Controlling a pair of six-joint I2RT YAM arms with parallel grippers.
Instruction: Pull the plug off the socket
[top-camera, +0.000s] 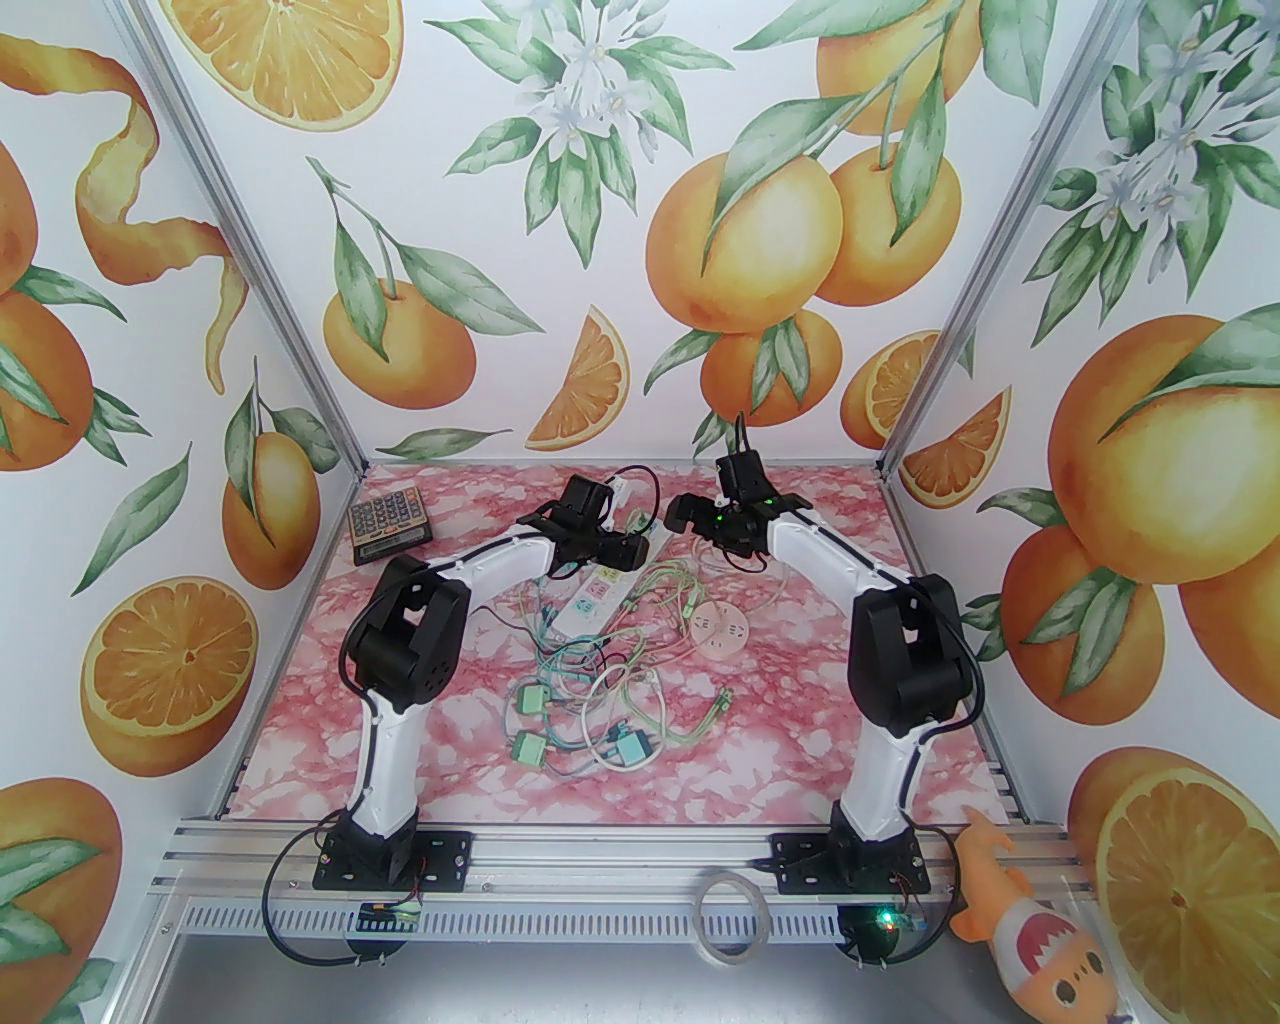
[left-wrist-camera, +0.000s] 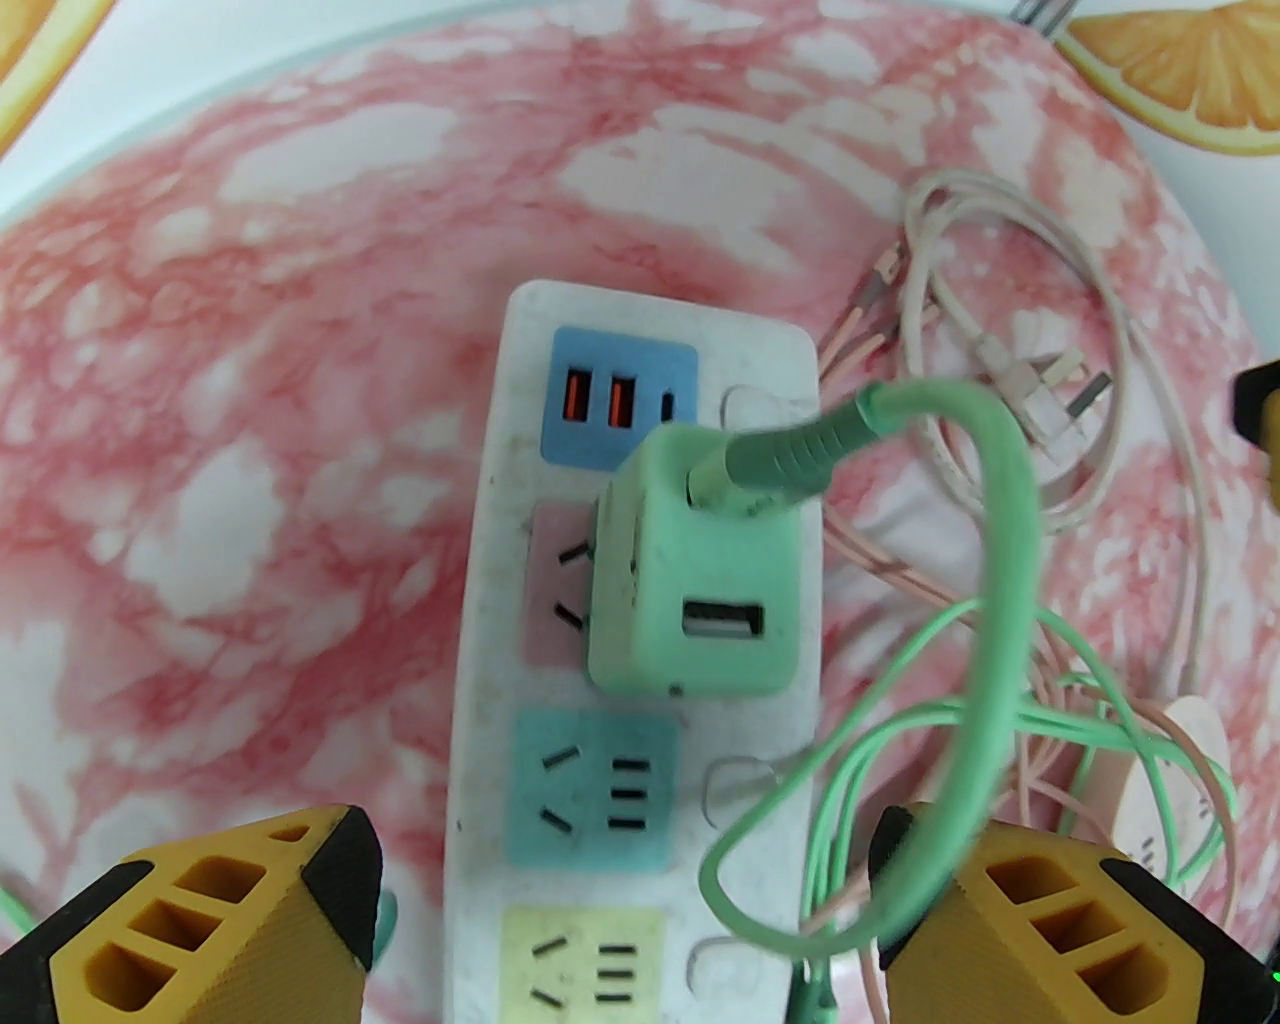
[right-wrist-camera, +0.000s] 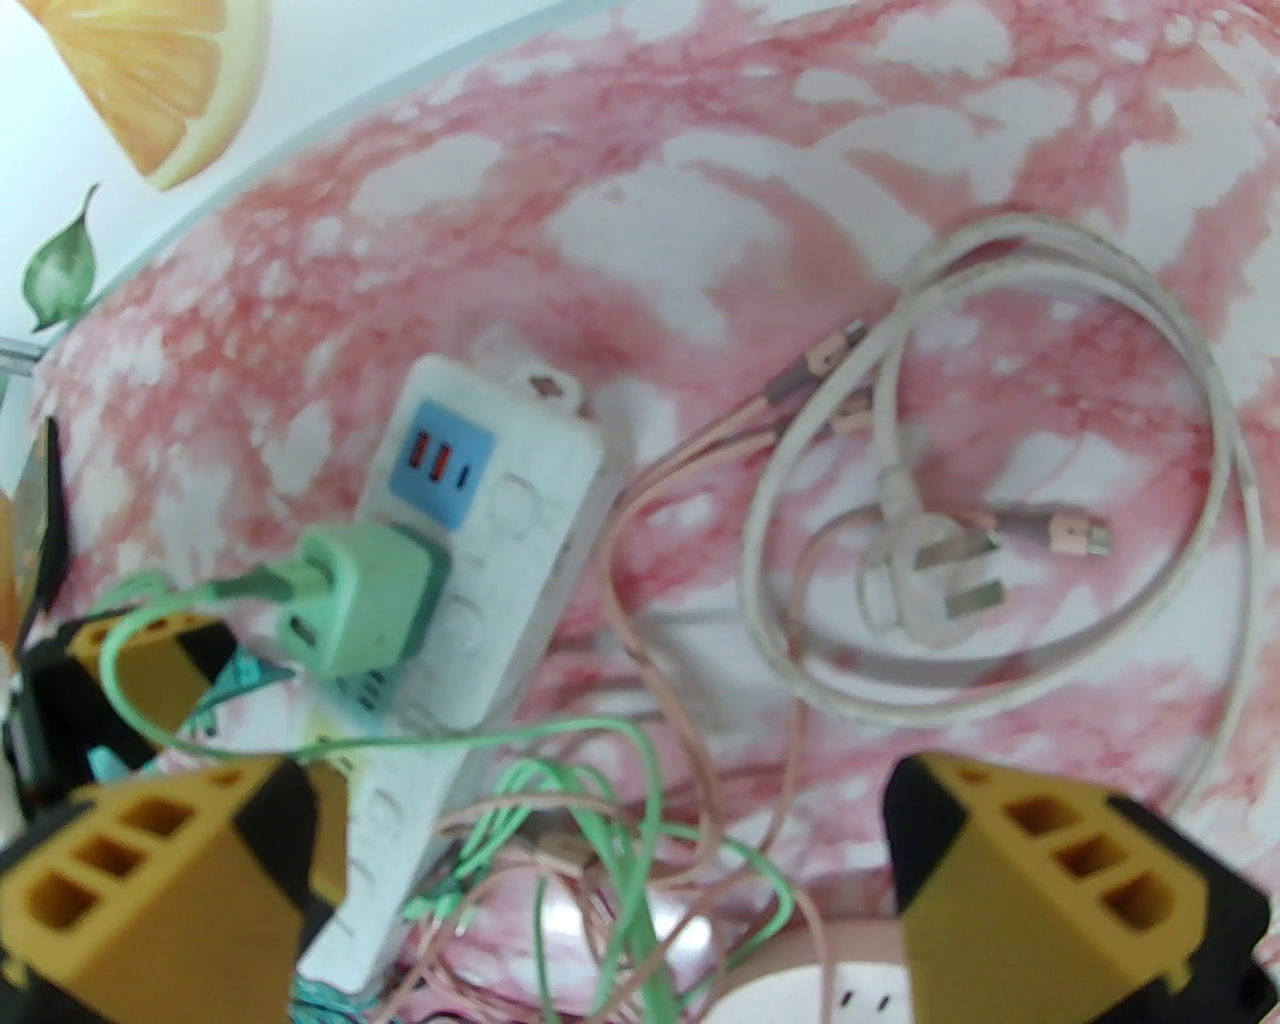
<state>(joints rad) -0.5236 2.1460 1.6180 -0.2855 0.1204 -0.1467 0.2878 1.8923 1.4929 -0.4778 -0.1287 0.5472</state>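
While the green plug (left-wrist-camera: 690, 590) is sitting in the pink socket (left-wrist-camera: 555, 590) of the white power strip (left-wrist-camera: 480, 620), the left pincer (left-wrist-camera: 620, 870) is hovering near it, fingers apart and empty.
For a clean pull it is probably needing to straddle the plug's flat sides, clear of the green cable (left-wrist-camera: 990, 560) looping beside its right finger, and lift straight out; the right pincer (right-wrist-camera: 605, 810), likewise apart and empty over the desk (right-wrist-camera: 700, 250), is looking free to pin the strip down.

Robot lab booth, aluminium frame (top-camera: 256, 240), orange-print walls (top-camera: 600, 150), marbled pink tabletop (top-camera: 780, 700)
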